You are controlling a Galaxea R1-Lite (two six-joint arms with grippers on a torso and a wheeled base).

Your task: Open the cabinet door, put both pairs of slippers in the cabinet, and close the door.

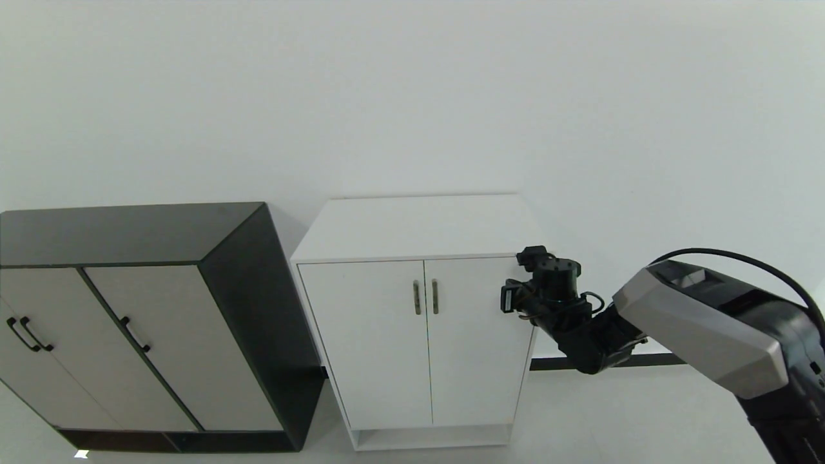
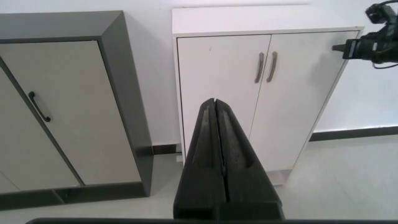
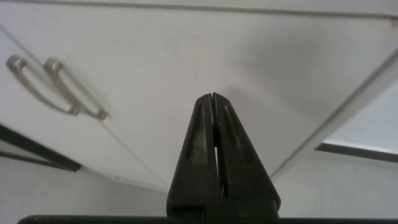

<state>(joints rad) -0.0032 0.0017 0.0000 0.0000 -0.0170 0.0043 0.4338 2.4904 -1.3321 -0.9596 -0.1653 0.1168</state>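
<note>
Now, key relation: upright metal bar handle [image 1: 435, 296] of the right door lies to the robot's left of the right gripper [image 3: 214, 106], which sits near that door's outer top corner.
Nearer arm: right; left gripper [image 2: 215, 109] hangs well back.
Claws: both pressed together, empty.
Count: one white two-door cabinet [image 1: 367, 348], doors closed, against the wall; two handles; one dark cabinet [image 1: 245, 309] beside it.

Bare test room: white cabinet [image 1: 412, 322] and dark cabinet [image 1: 148, 309] against plain white wall [image 1: 412, 96].
</note>
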